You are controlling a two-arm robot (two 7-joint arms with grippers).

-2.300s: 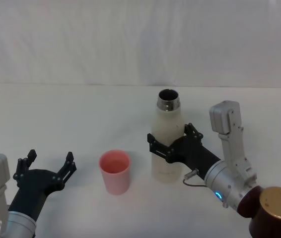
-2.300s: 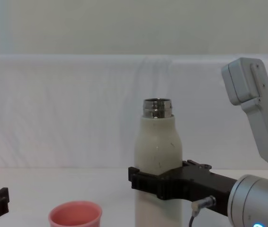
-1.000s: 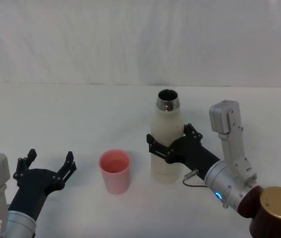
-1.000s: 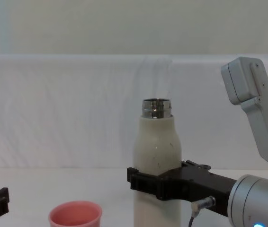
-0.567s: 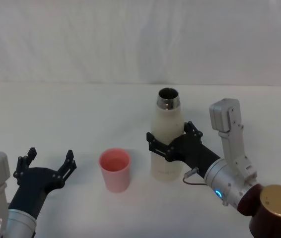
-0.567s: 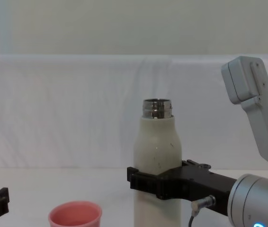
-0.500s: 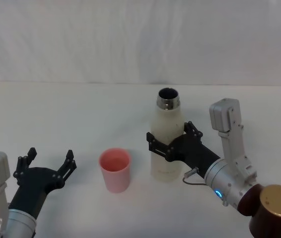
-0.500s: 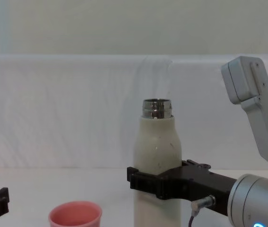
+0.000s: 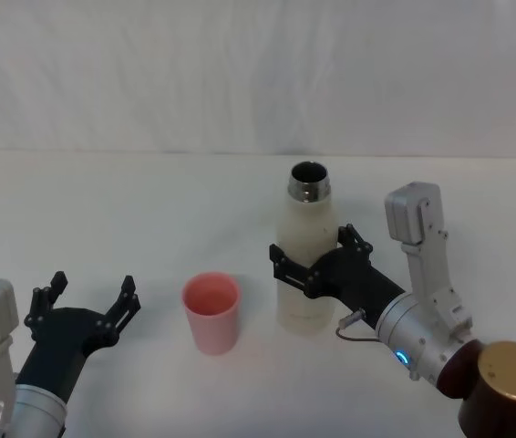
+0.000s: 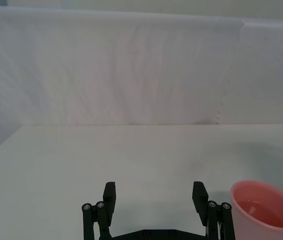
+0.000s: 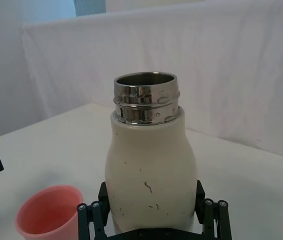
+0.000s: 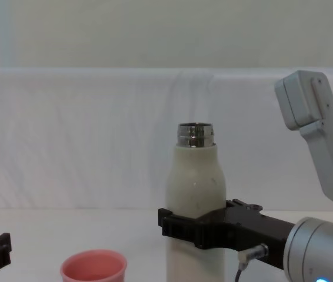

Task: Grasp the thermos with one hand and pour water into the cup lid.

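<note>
From the head view, the right gripper [image 9: 311, 265] is open around the thermos [image 9: 307, 260] at mid-body, upright just right of the cup lid [image 9: 211, 315]; next I'd expect backing away. Left of the cup lid, the left gripper [image 9: 85, 301] is idling, fingers spread. In the right wrist view, both fingers are beside the thermos's flanks.

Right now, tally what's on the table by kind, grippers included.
Thermos: 1, upright, neck open, between the right gripper's open fingers
Cup lid: 1, pink, standing to the robot's left of the thermos
Grippers: 2; left gripper open and empty, near the cup lid
Total: 4
</note>
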